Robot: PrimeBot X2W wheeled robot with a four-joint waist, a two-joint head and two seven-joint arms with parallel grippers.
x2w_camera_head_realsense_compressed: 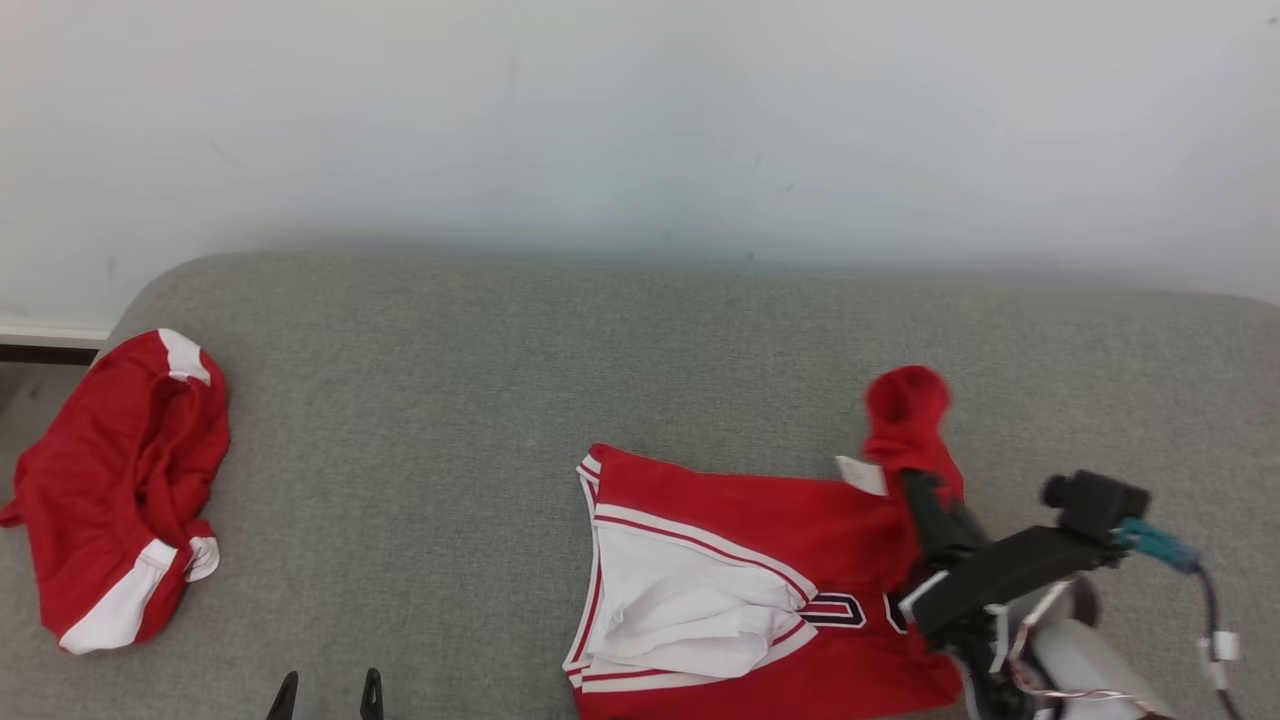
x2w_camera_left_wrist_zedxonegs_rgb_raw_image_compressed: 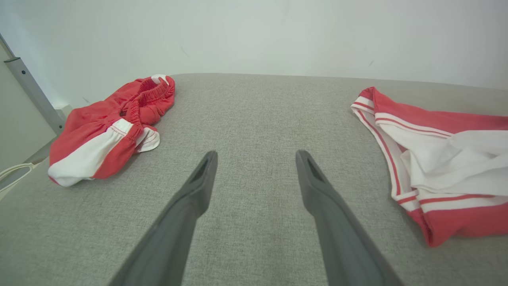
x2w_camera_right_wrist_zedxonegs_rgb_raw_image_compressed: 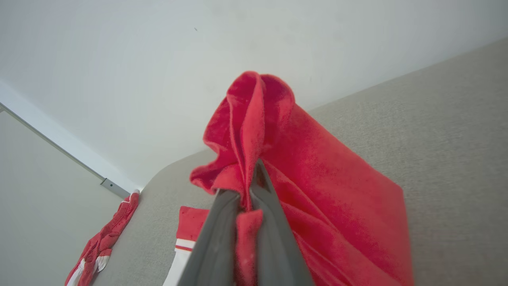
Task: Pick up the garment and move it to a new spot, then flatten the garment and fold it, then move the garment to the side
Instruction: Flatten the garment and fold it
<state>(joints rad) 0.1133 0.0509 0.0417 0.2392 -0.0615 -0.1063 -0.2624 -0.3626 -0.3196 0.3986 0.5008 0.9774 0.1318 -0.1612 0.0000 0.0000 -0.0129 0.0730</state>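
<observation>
A red and white jersey (x2w_camera_head_realsense_compressed: 740,560) lay crumpled on the near right part of a grey fabric bench (x2w_camera_head_realsense_compressed: 480,400). The right gripper (x2w_camera_right_wrist_zedxonegs_rgb_raw_image_compressed: 251,186) had its 2 fingers pinched on a red corner of the jersey, held up off the surface. The left gripper (x2w_camera_left_wrist_zedxonegs_rgb_raw_image_compressed: 256,159) hung with its fingers spread wide over bare fabric. What looked like red shorts (x2w_camera_head_realsense_compressed: 120,490) lay bunched at the far left.

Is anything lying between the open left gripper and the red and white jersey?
Nothing visible. Bare gray cushion runs from the left gripper to the jersey and its striped edge. The red shorts lie off on the opposite side, and the right gripper, jaws shut, pinches a raised bunch of the jersey.
</observation>
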